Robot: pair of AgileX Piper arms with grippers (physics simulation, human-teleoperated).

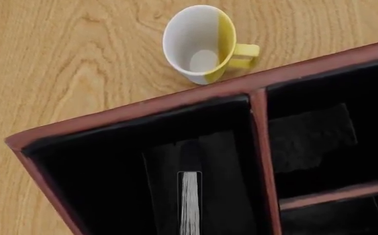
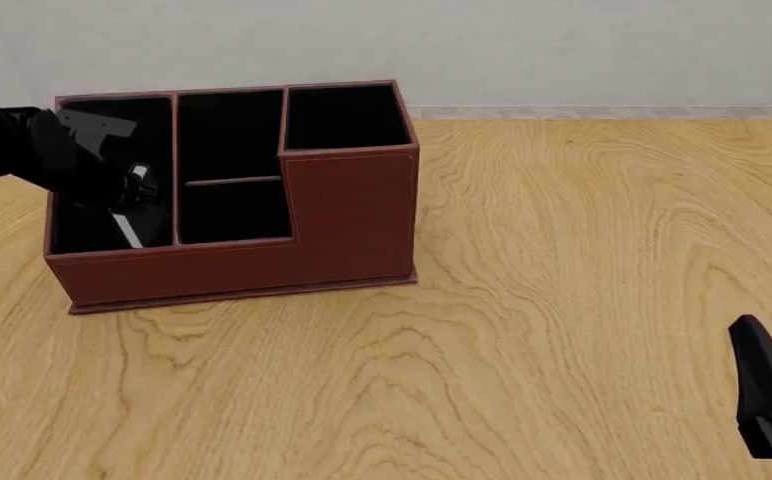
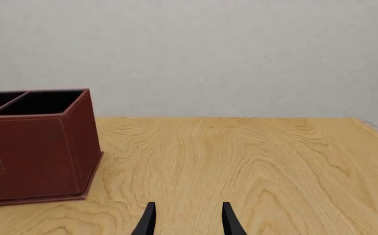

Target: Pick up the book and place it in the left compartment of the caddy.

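The book [image 1: 190,200] sat down inside the left compartment [image 1: 110,166] of the caddy [image 2: 346,215], its white page edge showing as a thin pale strip against the black lining. In the front view only a slanted sliver of that white showed near the compartment's front wall. The left gripper [image 2: 130,190] was lowered into that same slot, its black arm coming in over the caddy's left wall; its fingers were lost against the dark interior, so I could not tell how far the jaws stood open or whether they had hold of the book. The caddy stood toward the far left of the table [image 2: 560,300], its tall square section at the right end. Just beyond the caddy's far wall a mug [image 1: 205,44], part white and part yellow, stood upright on the wood. The right gripper [image 3: 187,220] hovered well apart, near the table's near right corner, its two fingers parted with nothing between them.
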